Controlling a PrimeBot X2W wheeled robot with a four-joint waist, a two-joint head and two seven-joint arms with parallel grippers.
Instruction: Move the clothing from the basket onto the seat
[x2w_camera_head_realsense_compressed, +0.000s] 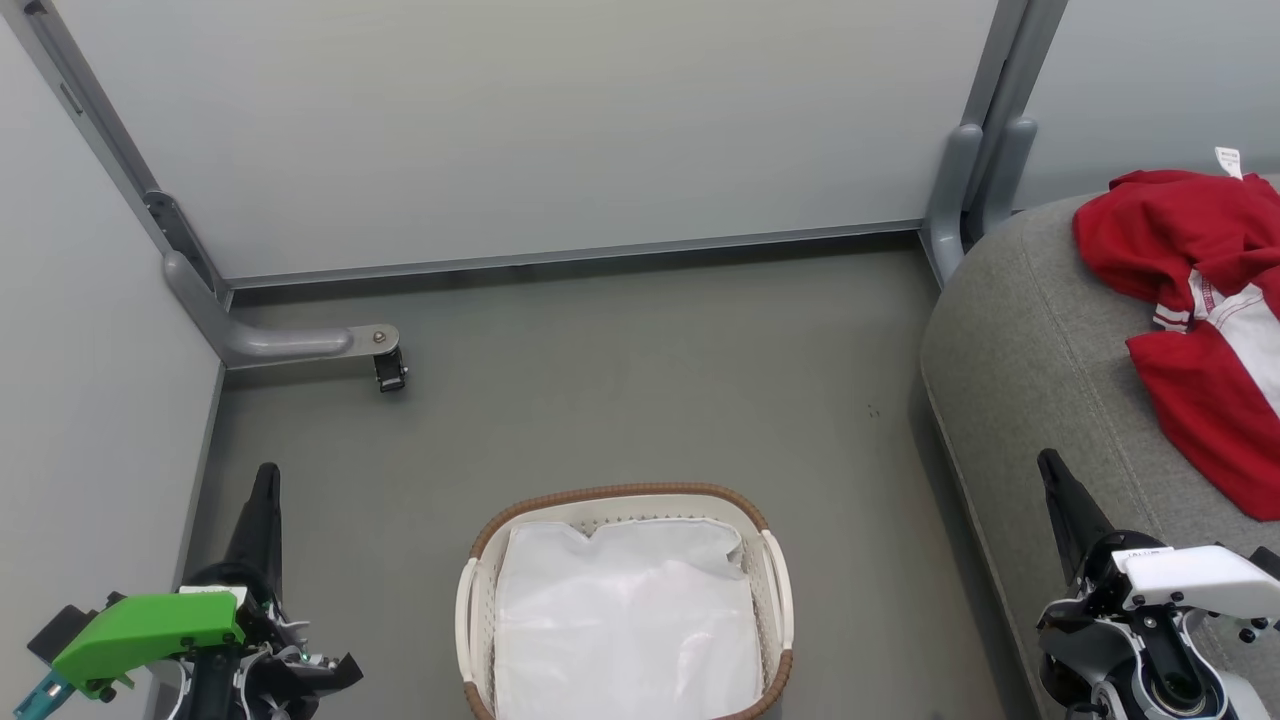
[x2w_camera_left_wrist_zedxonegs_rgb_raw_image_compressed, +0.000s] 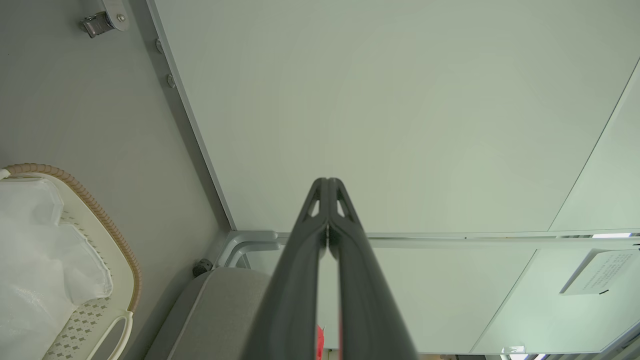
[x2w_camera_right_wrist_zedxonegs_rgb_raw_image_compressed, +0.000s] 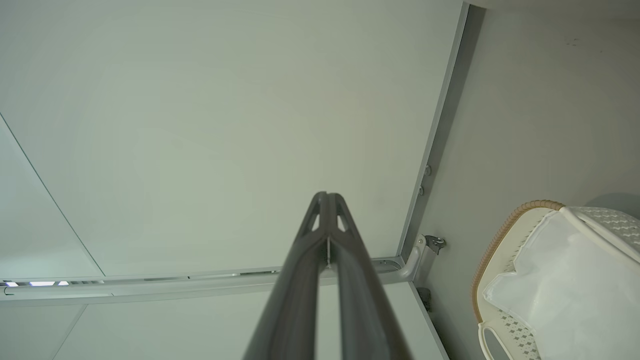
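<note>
"Was any of the clothing (x2w_camera_head_realsense_compressed: 1190, 290) in the basket (x2w_camera_head_realsense_compressed: 620, 493)?"

"No, none that could be seen. Only a white cloth (x2w_camera_head_realsense_compressed: 625, 620) lay inside it. The basket stood on the floor (x2w_camera_head_realsense_compressed: 650, 380)."

"Where was the clothing, then?"

"It lay in a red heap on the grey seat (x2w_camera_head_realsense_compressed: 1020, 350), on the robot's right, well apart from the basket."

"What about the grippers?"

"The left gripper (x2w_camera_left_wrist_zedxonegs_rgb_raw_image_compressed: 327, 184) had its two fingers pressed together and held nothing. The right gripper (x2w_camera_right_wrist_zedxonegs_rgb_raw_image_compressed: 327, 196) was the same. There was one on each side of the basket."

"So was the job done?"

"It looked done. Something small could have hidden under the white cloth, but nothing red peeked out."
</note>
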